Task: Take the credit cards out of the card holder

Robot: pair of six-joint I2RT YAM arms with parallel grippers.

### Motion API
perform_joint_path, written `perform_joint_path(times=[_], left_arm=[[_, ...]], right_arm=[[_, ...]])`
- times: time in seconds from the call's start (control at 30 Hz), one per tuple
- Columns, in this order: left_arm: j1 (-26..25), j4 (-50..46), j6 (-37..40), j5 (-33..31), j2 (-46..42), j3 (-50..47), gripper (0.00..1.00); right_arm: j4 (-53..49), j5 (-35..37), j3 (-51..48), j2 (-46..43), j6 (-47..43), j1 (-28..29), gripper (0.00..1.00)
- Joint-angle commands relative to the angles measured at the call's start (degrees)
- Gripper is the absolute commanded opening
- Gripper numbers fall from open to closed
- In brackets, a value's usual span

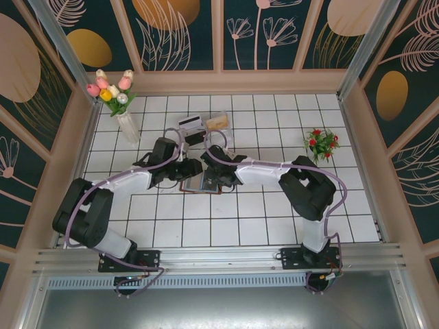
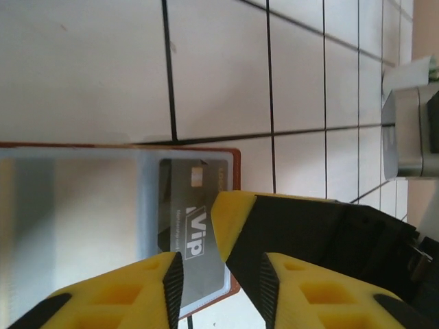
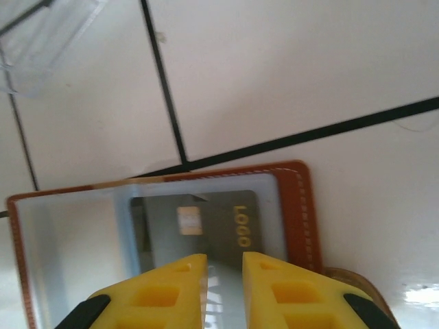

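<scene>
Left gripper [image 2: 208,255] fingers a narrow gap apart, straddling the grey VIP credit card [image 2: 186,209] — can't tell if it grips. Right gripper [image 3: 224,266] nearly closed over the chip end, hold unclear too. Card is still pocketed in the open card holder [image 3: 306,212], flat on the tiled table [image 1: 274,226].

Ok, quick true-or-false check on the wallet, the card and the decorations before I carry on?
1. The card holder lies open on the tiles. True.
2. The grey card lies loose on the tiles. False: it sits in the holder's pocket.
3. The card reads "Vip". True.
4. The tulip vase stands at the table's right. False: it stands far left; the red flowers are on the right.
</scene>
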Motion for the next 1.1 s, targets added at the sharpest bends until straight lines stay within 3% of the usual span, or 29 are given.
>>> perform_joint_path(times=[0.0, 0.57, 1.07], left_arm=[[-1.0, -0.1, 1.3, 0.9, 1.9, 1.8, 0.34], [-1.9, 0.6, 1.9, 0.8, 7.3, 2.1, 0.18], [-1.9, -2.0, 4.2, 0.4, 9.4, 3.5, 0.19]], right_arm=[[-2.7, 2.7, -2.0, -3.3, 0.4, -0.4, 0.23], [3.8, -4.7, -6.7, -4.4, -2.4, -2.5, 0.2], [2.7, -5.3, -6.0, -2.1, -3.9, -3.0, 0.17]])
